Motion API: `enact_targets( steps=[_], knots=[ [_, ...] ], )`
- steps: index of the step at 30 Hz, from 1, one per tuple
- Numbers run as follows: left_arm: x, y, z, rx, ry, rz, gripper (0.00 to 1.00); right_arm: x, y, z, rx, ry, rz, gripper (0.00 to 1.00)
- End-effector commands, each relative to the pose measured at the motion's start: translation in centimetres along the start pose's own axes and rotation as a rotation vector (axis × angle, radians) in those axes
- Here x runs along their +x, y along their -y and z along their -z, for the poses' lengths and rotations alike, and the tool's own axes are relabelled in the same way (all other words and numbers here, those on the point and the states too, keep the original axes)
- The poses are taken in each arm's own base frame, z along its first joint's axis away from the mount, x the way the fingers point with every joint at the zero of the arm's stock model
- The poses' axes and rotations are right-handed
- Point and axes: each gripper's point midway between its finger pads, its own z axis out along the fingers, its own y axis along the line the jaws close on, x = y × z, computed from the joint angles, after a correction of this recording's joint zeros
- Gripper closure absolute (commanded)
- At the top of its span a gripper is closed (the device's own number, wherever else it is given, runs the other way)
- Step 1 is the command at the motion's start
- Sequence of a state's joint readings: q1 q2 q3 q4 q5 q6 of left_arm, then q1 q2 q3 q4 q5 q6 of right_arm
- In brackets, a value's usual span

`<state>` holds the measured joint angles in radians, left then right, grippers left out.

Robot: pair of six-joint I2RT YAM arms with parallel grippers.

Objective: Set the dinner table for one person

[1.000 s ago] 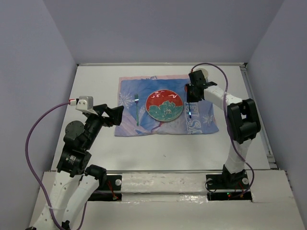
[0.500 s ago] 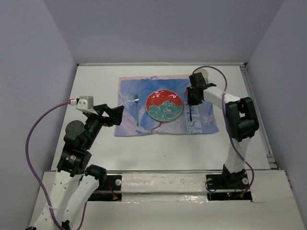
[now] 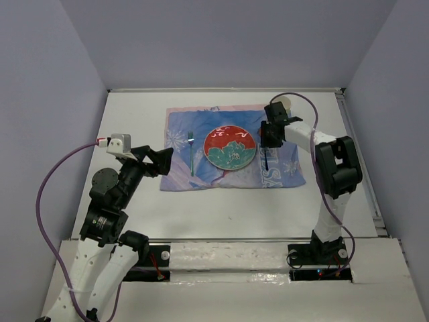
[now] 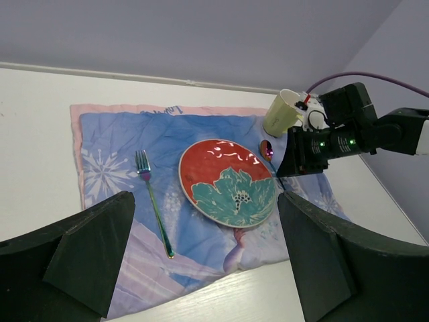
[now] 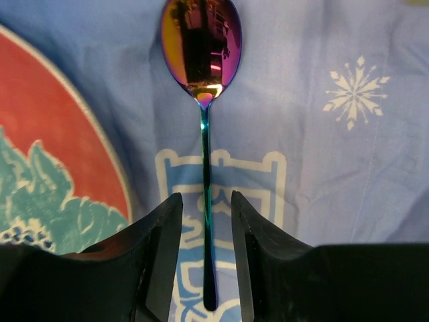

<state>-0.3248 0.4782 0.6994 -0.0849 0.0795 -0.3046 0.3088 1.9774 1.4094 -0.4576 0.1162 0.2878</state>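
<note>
The white dinner table (image 3: 134, 127) carries a blue snowflake mat (image 3: 181, 134). On the mat lie a red and teal plate (image 3: 230, 147), an iridescent fork (image 3: 192, 154) to its left and an iridescent spoon (image 3: 266, 159) to its right. My right gripper (image 3: 269, 136) hovers low over the spoon. In the right wrist view its fingers (image 5: 161, 228) stand narrowly apart either side of the spoon handle (image 5: 206, 168), with a gap on both sides; the spoon lies flat. My left gripper (image 3: 164, 161) is wide open and empty at the mat's left edge.
A pale yellow-green cup (image 4: 281, 113) stands at the mat's far right corner, just behind my right gripper. Grey walls enclose the table on the far, left and right sides. The right arm's cable (image 3: 301, 100) loops over the back right.
My right gripper has set the spoon down slightly nearer on the mat and let go of it. The plate, fork and left arm have not moved.
</note>
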Motion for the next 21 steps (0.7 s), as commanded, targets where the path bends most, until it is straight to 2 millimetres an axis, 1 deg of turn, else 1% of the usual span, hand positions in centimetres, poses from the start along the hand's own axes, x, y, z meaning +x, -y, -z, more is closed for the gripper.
enact_targets(
  steps=[1,3,4,6,7,8,9,10,11,12,13,14,15,17,18,20,21],
  knots=[
    [-0.8,0.3,-0.4,0.022,0.033,-0.008,0.01,-4.6,-1.2,5.5,-0.083,0.175,-0.034,0.59],
    [-0.7,0.1,-0.5,0.015,0.032,-0.008,0.01,-5.6,-2.4,7.7,-0.169,0.237,-0.042,0.58],
    [-0.7,0.0,-0.5,0.010,0.032,-0.009,0.01,-5.5,-3.3,10.4,-0.254,0.278,-0.038,0.58],
    [-0.7,-0.2,-0.6,0.000,0.033,-0.009,0.01,-5.9,-4.4,13.7,-0.358,0.374,-0.038,0.56],
    [-0.7,-0.4,-0.6,-0.009,0.035,-0.009,0.01,-7.1,-5.4,17.9,-0.478,0.532,-0.032,0.54],
    [-0.8,-0.4,-0.6,-0.013,0.038,-0.009,0.01,-6.0,-5.3,19.3,-0.504,0.544,-0.024,0.54],
    [-0.8,-0.6,-0.6,-0.019,0.039,-0.010,0.01,-6.7,-5.6,21.7,-0.553,0.636,-0.026,0.50],
    [-0.9,-0.7,-0.6,-0.025,0.044,-0.009,0.01,-6.4,-5.5,23.4,-0.578,0.682,-0.024,0.48],
    [-1.1,-0.7,-0.5,-0.027,0.053,-0.009,0.01,-5.4,-5.0,26.2,-0.612,0.746,-0.018,0.41],
    [-1.0,-0.7,-0.5,-0.023,0.053,-0.009,0.01,-5.2,-4.7,27.6,-0.621,0.788,-0.022,0.40],
    [-1.2,-0.6,-0.5,-0.017,0.061,-0.012,0.01,-4.7,-4.4,29.0,-0.633,0.822,-0.024,0.33],
    [-1.3,-0.6,-0.5,-0.020,0.065,-0.013,0.01,-4.4,-4.0,30.2,-0.639,0.855,-0.031,0.28],
    [-1.4,-0.6,-0.3,-0.019,0.073,-0.016,0.01,-3.4,-3.2,32.3,-0.656,0.915,-0.063,0.01],
    [-1.7,-0.5,-0.2,-0.017,0.082,-0.019,0.01,-2.2,-2.8,34.3,-0.704,0.969,-0.093,0.00],
    [-1.6,-0.2,0.0,0.002,0.083,-0.022,0.01,-0.8,-2.6,35.9,-0.750,1.018,-0.088,0.00],
    [-2.7,0.6,0.3,0.039,0.132,-0.020,0.01,0.3,-2.2,37.0,-0.773,1.063,-0.091,0.00],
    [-3.2,1.1,0.6,0.060,0.147,-0.016,0.01,0.8,-1.8,36.7,-0.755,1.068,-0.099,0.00]
  ],
)
